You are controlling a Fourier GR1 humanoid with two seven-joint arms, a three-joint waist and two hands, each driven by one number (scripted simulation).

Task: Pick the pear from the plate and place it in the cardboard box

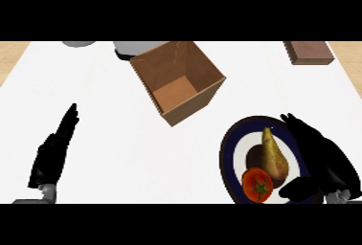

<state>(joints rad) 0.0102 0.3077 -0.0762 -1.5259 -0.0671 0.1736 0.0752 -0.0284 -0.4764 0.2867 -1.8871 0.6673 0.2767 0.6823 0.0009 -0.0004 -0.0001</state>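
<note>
— Where do we see the brown-green pear [274, 155]?
— On the blue-rimmed white plate [228, 155], beside a red tomato [257, 185]; our right robot hand [322, 160] flanks it, fingers relaxed.
— The open cardboard box [178, 79]?
— Well apart on the worktop [127, 143].

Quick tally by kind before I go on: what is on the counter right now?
Fruit: 2, pear and tomato
Plates: 1, plate
Open boxes: 1, cardboard box
Brown blocks: 1, block
Grey objects at the far edge: 2, and
Total: 7
</note>
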